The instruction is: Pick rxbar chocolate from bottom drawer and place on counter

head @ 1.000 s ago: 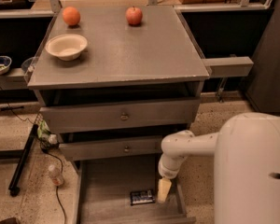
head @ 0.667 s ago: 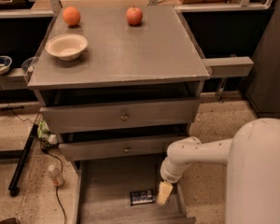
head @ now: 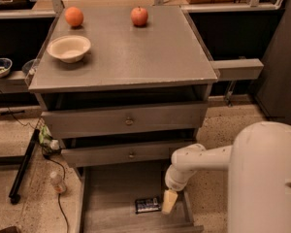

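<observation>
- The bottom drawer [head: 111, 198] is pulled out towards me, and its grey floor lies open left of and behind the bar. Its side walls close it in to left and right, and its front lip runs along the lower edge of my view.
- The middle drawer [head: 106, 155] overhangs the rear of the bottom one, so the way in from above is open only over the front half. The top drawer [head: 150, 118] sits above it, a little further back. Each of these two has a small round knob.
- My arm [head: 201, 159] comes in from the right, over the drawer's right wall, and turns down. My white body [head: 266, 178] fills the lower right corner.
- The tool [head: 169, 201] hangs low inside the bottom drawer, near its right wall and towards the front. I cannot tell whether it is wide or narrow.
- The rxbar chocolate [head: 147, 205] lies flat on the drawer floor, just left of the tool. Its right end meets the tool's tip or comes very near it; I cannot tell which.
- The wrapper is dark with pale lettering, which I cannot read.
- The bench [head: 136, 52] has broad bare room across its middle, front and right side.
- On the bench, a cream bowl [head: 69, 48] stands near the left edge. An orange [head: 74, 16] and an apple [head: 139, 16] sit along the back, well apart.
- A narrow grey shelf [head: 235, 69] juts out from the right of the cabinet.
- A small bottle [head: 57, 182] and a dark cable lie on the floor left of the drawers.
</observation>
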Action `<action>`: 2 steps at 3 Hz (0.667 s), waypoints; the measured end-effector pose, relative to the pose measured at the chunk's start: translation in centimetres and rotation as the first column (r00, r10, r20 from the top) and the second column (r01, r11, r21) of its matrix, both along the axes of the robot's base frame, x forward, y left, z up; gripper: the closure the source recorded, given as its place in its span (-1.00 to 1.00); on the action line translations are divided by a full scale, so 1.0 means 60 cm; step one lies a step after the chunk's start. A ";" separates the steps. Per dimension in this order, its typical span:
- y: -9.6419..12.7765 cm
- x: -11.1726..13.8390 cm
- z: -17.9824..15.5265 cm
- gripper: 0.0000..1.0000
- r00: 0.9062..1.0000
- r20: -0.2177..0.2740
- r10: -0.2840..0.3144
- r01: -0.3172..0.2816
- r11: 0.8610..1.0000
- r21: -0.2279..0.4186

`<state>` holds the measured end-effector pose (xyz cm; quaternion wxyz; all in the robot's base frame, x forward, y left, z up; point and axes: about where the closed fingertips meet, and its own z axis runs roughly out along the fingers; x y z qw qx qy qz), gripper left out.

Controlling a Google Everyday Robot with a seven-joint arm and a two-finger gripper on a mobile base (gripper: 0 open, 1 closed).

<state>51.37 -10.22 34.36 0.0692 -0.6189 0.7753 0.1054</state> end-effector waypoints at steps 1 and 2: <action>0.010 0.012 -0.062 -1.00 0.999 -0.031 0.008 -0.009 0.999 -0.033; 0.010 0.012 -0.062 -1.00 0.999 -0.031 0.008 -0.009 0.999 -0.033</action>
